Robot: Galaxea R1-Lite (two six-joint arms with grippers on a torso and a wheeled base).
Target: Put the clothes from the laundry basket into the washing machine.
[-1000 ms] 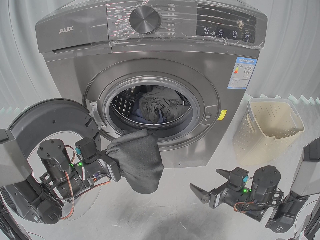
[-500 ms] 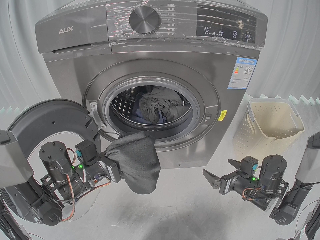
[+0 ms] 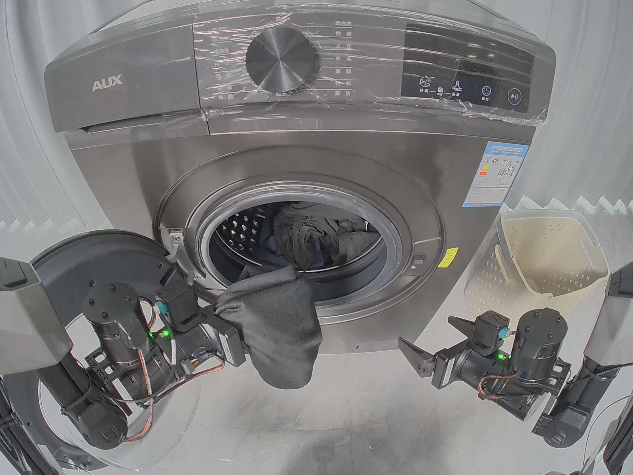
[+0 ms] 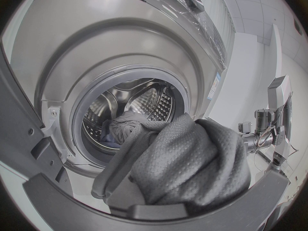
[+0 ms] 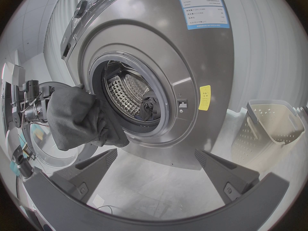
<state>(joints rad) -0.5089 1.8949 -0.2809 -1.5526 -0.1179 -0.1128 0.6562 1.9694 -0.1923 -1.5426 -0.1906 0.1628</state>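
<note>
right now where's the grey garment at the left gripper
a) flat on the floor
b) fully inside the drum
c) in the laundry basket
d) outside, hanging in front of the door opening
d: the grey garment hangs outside in front of the washing machine opening, bunched over the left gripper.

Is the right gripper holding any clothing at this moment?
No, the right gripper is open with nothing in it, while the dark garment hangs over by the washing machine's opening.
</note>
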